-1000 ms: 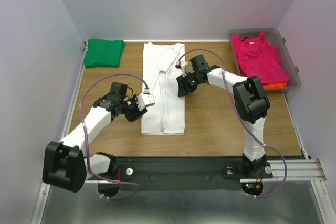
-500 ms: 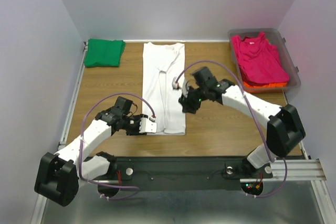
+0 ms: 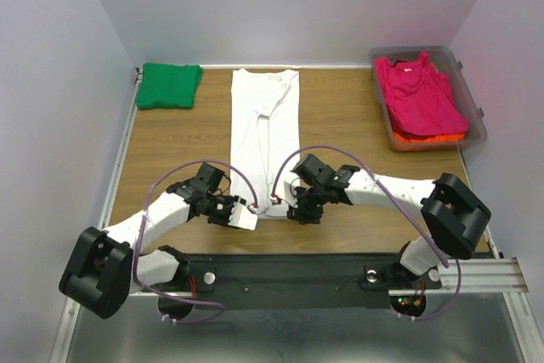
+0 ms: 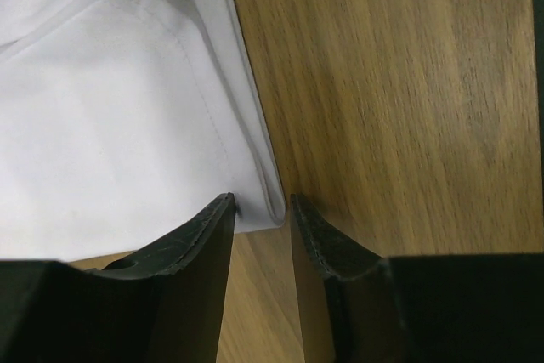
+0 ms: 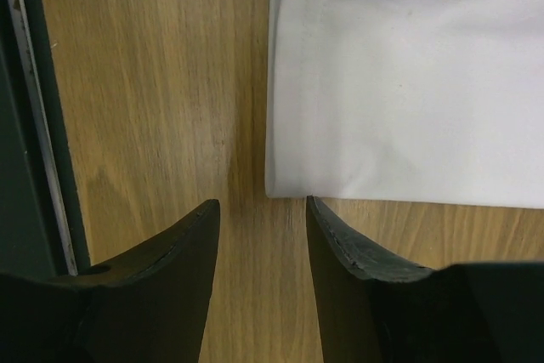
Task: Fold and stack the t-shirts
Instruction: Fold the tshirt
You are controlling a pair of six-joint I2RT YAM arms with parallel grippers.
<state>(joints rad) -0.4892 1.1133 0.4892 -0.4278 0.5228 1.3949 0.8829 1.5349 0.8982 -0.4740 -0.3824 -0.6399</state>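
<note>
The white t-shirt [image 3: 265, 125] lies as a long narrow strip down the middle of the table. My left gripper [image 3: 246, 212] is open at its near-left corner; in the left wrist view the hem corner [image 4: 268, 210] sits between my fingertips [image 4: 219, 214]. My right gripper [image 3: 293, 210] is open and empty at the near-right corner; in the right wrist view the shirt [image 5: 408, 82] ends just ahead of my fingertips [image 5: 319, 210]. The green t-shirt [image 3: 168, 84] lies folded at the far left. The magenta-pink t-shirt [image 3: 421, 91] lies on the orange one [image 3: 433, 136].
A clear plastic tub [image 3: 473, 95] at the far right holds the pink and orange shirts. Bare wooden table [image 3: 170, 150] lies either side of the white shirt. The black base rail [image 3: 289, 269] runs along the near edge, also in the right wrist view [image 5: 25, 125].
Both grippers have come down from the middle of the white shirt to its near corners. The shirt itself has stayed in place.
</note>
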